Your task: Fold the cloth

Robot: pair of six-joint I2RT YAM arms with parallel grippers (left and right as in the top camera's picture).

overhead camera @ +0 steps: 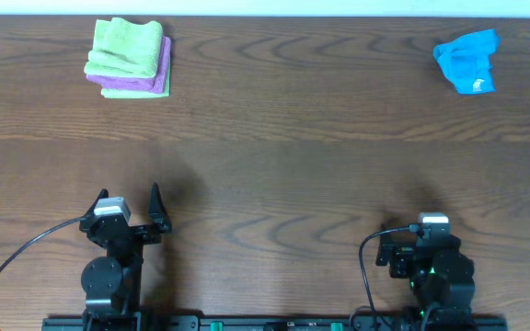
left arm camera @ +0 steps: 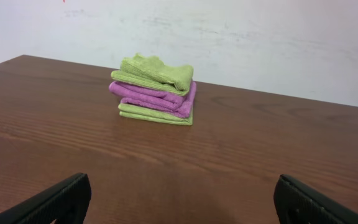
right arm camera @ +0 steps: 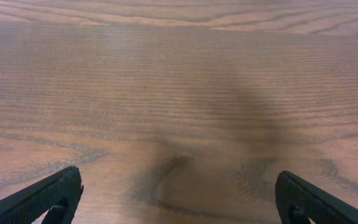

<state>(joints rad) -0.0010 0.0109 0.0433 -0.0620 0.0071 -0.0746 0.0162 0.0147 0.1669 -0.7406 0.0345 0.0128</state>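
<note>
Overhead view: sky-blue cloth at the far right corner of the wooden table, bunched into a rumpled heap rather than spread flat, small white tag showing on its near side. Lies well apart from both arms, touched by neither. At the far left corner, light green cloth folded on top of a purple cloth, stacked fairly square. From the left wrist, appears as green on top, purple under it, then a thin green layer at the bottom, near the table's back edge and in front of a pale wall.

Left gripper at the near left edge, well above the wood, facing the stack; fingers spread wide, only bare table between them, holding nothing. Right gripper at the near right edge, spread just as wide, fingers at the lower corners of its own view, gripping nothing; beneath, only wood grain and a soft shadow.
</note>
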